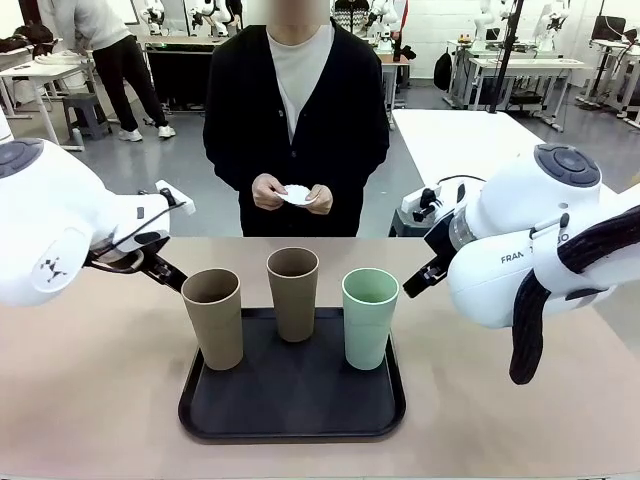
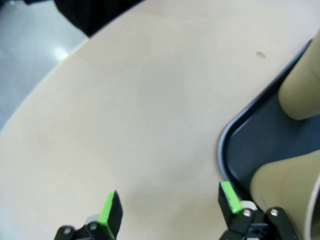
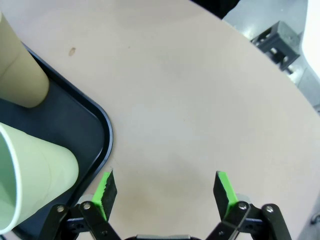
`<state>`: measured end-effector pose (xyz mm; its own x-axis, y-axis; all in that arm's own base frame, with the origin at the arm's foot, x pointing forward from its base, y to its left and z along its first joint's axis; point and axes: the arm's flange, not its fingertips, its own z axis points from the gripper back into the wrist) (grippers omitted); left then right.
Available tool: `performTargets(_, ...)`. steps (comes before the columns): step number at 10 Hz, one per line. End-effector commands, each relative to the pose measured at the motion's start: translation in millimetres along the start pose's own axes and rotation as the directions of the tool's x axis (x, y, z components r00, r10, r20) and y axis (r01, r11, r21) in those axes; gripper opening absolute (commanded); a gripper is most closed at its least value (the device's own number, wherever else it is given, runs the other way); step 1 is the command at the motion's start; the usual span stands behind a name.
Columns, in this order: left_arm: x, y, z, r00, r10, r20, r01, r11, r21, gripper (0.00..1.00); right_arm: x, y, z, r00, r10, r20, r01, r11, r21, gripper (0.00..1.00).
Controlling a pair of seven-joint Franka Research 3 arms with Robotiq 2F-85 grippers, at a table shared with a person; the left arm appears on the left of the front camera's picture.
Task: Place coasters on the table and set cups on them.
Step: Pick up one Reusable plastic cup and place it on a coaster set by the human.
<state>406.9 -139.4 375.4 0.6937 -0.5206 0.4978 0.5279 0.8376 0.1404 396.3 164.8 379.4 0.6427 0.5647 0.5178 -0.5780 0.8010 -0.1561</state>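
Note:
Three cups stand on a black tray (image 1: 290, 420) on the table (image 1: 90, 400): a tan one (image 1: 213, 318) at the left, a tan one (image 1: 293, 293) in the middle and further back, and a mint green one (image 1: 369, 317) at the right. The person at the far side holds white coasters (image 1: 296, 195) in both hands, above the table's far edge. My left gripper (image 1: 170, 273) hovers just left of the left tan cup, open over bare table (image 2: 169, 205). My right gripper (image 1: 422, 278) hangs just right of the mint cup (image 3: 35, 170), open and holding nothing (image 3: 165, 189).
The tray's rounded edge (image 2: 225, 145) lies close to my left gripper's right finger, and the tray's corner (image 3: 102, 125) lies next to my right gripper's left finger. Bare tabletop stretches left and right of the tray. A white table (image 1: 470, 140) stands behind on the right.

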Motion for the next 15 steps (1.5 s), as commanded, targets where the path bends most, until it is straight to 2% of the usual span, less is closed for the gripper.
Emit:
performTargets(1,-2.7,31.0,50.5,0.999,0.038,-0.009,-0.037,0.992,0.117,1.0,6.3,-2.8,51.9,0.999,-0.034,-0.009,0.034,0.999,0.036,1.0)
performTargets(2,-8.2,34.1,81.8,0.997,0.013,-0.075,-0.008,0.998,0.061,1.0,4.3,1.1,84.4,0.993,-0.066,-0.093,0.075,0.992,0.099,1.0)
performTargets(3,-24.7,21.6,102.8,0.969,-0.058,-0.242,0.038,0.996,-0.086,1.0,-6.9,10.1,111.0,0.972,-0.057,-0.227,0.086,0.989,0.119,1.0)
performTargets(4,-41.0,5.4,126.6,0.958,-0.1,-0.268,0.017,0.956,-0.294,1.0,-22.4,24.8,128.9,0.914,-0.059,-0.401,0.147,0.97,0.192,1.0)
performTargets(5,-50.7,-6.7,153.0,0.949,-0.085,-0.302,-0.029,0.934,-0.356,1.0,-33.7,45.0,148.3,0.861,-0.063,-0.504,0.194,0.958,0.211,1.0)
performTargets(6,-60.1,-19.2,177.9,0.94,-0.079,-0.331,-0.054,0.927,-0.372,1.0,-46.1,63.4,161.6,0.825,-0.06,-0.562,0.206,0.958,0.2,1.0)
performTargets(7,-71.5,-30.5,180.2,0.92,-0.041,-0.389,-0.079,0.955,-0.287,1.0,-62.2,62.4,157.9,0.74,-0.099,-0.665,0.251,0.958,0.136,1.0)
performTargets(8,-72.8,-37.1,177.2,0.906,0.104,-0.41,-0.178,0.973,-0.146,1.0,-65.2,57.7,148.0,0.723,-0.136,-0.677,0.266,0.96,0.09,1.0)
performTargets(9,-55.1,-30.4,164.4,0.943,-0.109,-0.314,-0.021,0.923,-0.384,1.0,-62.8,61.4,132.7,0.81,-0.082,-0.58,0.202,0.968,0.146,1.0)
performTargets(12,-55.1,-30.4,164.4,0.943,-0.109,-0.314,-0.021,0.923,-0.384,1.0,-62.8,61.4,132.7,0.81,-0.082,-0.58,0.202,0.968,0.146,1.0)
performTargets(13,-59.5,-33.3,173.4,0.935,-0.079,-0.345,-0.044,0.941,-0.334,1.0,-65.9,61.9,144.3,0.787,-0.101,-0.609,0.214,0.97,0.115,1.0)
performTargets(14,-44.7,-7.2,187.5,0.972,0.033,-0.232,-0.156,0.831,-0.533,1.0,-63.1,33.3,163.8,0.846,-0.087,-0.527,0.327,0.864,0.382,1.0)
performTargets(15,-39.2,24.6,196.3,0.978,0.149,-0.146,-0.208,0.648,-0.733,1.0,-73.8,-12.4,183.2,0.894,-0.129,-0.43,0.399,0.667,0.629,1.0)
